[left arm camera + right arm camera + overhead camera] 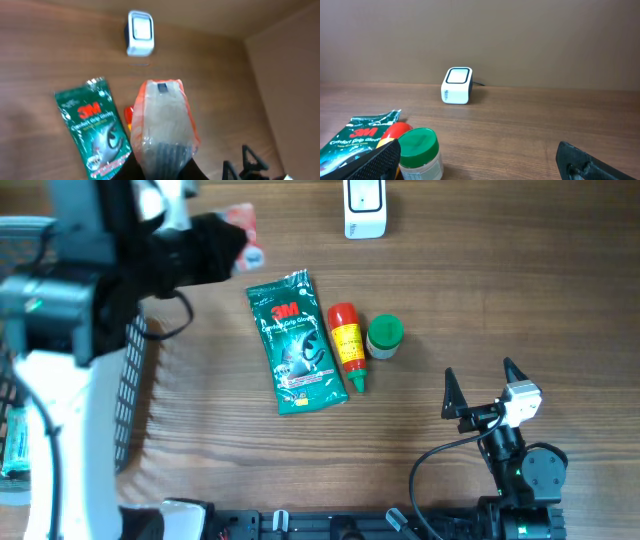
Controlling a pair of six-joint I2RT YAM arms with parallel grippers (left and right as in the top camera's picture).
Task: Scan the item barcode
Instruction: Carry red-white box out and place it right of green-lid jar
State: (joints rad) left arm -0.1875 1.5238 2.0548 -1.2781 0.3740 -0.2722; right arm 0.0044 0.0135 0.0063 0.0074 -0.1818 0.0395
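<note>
Even soft light, faint shadows, near packet blurred

The table is of brown wood with a fine grain, and it fills much of every view. Behind it stands a plain brown wall (matt, with no pattern on it). At one side a similar flat panel meets the table. The light is soft and even.
</note>
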